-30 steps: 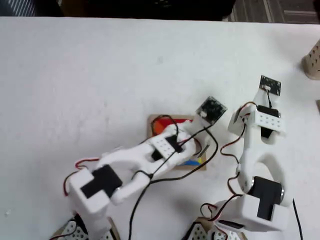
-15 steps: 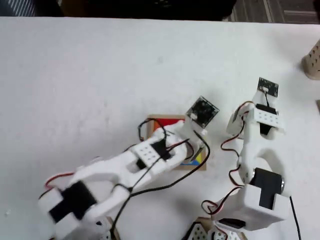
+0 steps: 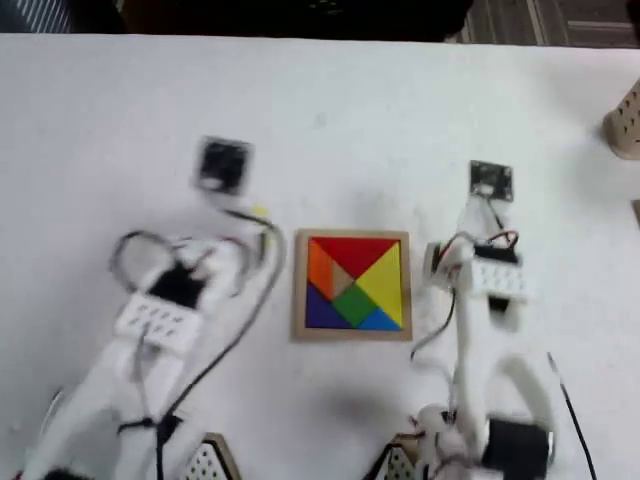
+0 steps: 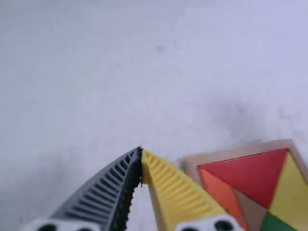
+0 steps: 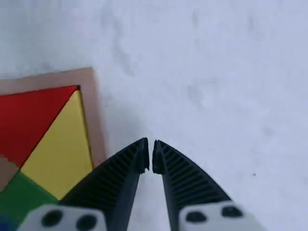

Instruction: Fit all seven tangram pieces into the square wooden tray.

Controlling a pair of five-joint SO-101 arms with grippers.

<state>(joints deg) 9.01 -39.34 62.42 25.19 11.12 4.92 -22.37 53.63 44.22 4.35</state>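
The square wooden tray (image 3: pixel 299 285) lies at the table's middle with coloured tangram pieces lying flat inside: a red triangle (image 3: pixel 355 250) at the far side, a yellow triangle (image 3: pixel 385 285) on the right, orange (image 3: pixel 318 272) on the left, and tan, green and blue pieces. My left gripper (image 3: pixel 262 218) sits just left of the tray's far-left corner. It is shut and holds nothing, its tips (image 4: pixel 141 153) meeting beside the tray (image 4: pixel 226 155). My right gripper (image 3: pixel 455 245) is right of the tray, shut and empty. Its tips (image 5: pixel 149 144) are near the tray's far-right corner (image 5: pixel 89 74).
A wooden object (image 3: pixel 625 125) stands at the right edge of the white table. Two perforated mounts (image 3: pixel 205 462) (image 3: pixel 395 465) sit at the near edge. Loose cables (image 3: pixel 250 300) trail from the left arm beside the tray.
The left arm has swung off the tray to its left, uncovering the pieces. The right arm has shifted slightly left, toward the tray.
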